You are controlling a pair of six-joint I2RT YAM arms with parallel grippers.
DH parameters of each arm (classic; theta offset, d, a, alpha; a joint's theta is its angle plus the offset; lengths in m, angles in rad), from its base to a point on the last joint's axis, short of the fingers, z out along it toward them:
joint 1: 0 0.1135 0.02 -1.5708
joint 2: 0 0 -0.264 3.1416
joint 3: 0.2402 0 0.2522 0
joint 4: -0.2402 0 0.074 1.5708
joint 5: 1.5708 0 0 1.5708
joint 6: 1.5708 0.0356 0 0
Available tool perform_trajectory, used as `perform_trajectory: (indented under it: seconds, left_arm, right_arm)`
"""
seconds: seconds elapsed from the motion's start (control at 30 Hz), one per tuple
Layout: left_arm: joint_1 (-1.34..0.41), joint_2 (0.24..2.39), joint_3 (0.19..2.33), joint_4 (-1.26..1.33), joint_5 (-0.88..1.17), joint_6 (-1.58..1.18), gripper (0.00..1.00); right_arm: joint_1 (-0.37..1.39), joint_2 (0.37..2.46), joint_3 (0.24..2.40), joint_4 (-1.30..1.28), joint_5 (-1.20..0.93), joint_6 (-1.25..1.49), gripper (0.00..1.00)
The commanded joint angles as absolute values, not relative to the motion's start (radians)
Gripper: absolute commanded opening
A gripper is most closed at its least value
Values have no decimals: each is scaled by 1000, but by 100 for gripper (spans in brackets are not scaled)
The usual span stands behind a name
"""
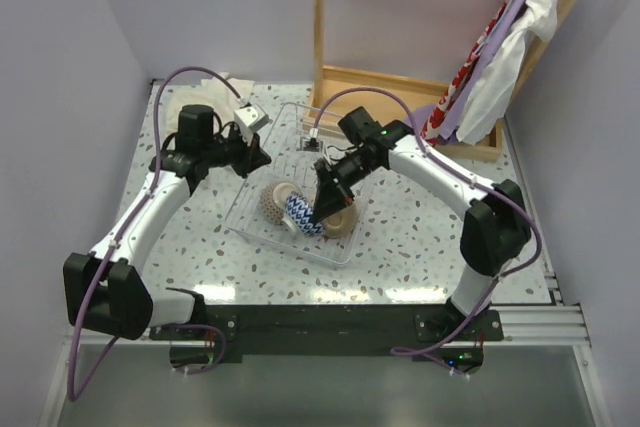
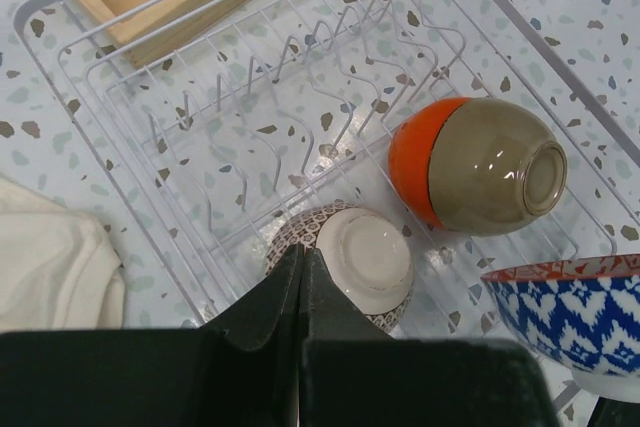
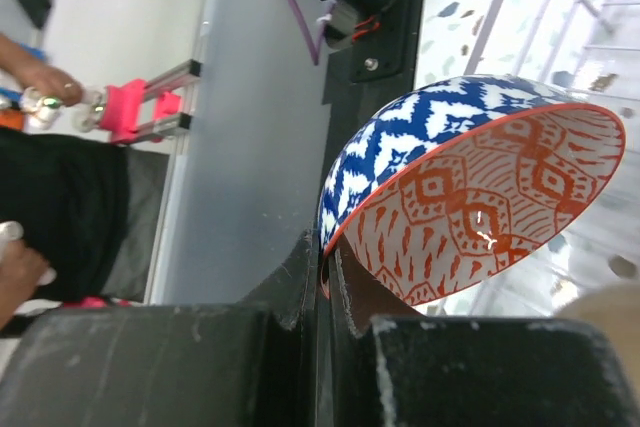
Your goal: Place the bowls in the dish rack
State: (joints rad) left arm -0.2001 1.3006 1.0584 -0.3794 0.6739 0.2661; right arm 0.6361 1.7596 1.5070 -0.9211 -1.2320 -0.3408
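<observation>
We saw the right gripper (image 3: 322, 269) clenched on the rim of the blue-patterned bowl (image 3: 470, 177), holding it over the dish rack (image 2: 250, 97) — just beside an orange bowl (image 2: 480, 165) lying on its side and a pale-footed bowl (image 2: 362, 262) upside down in that rack. The left gripper (image 2: 303, 272) hung above the rack, its fingers pressed together on nothing.

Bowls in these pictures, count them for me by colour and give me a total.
orange-and-tan bowl: 1
dark patterned bowl with a pale foot: 1
blue-and-white bowl, gripped by the right claw: 1
Total: 3
</observation>
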Motion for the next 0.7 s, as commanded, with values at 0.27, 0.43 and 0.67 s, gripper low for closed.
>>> perform_trajectory:
  seconds: [0.27, 0.43, 0.67]
  left_arm:
    - [-179, 1309, 1123, -551, 698, 426, 0]
    - [-179, 1312, 1120, -604, 687, 491, 0]
    - [-179, 1319, 1111, -663, 709, 607, 0]
  right_arm:
    - [673, 2128, 1799, -1585, -1508, -1002, 0]
    - [675, 2178, 1777, -1588, -1505, -1017, 0]
    - [676, 2207, 1756, -1588, -1425, -1029, 0]
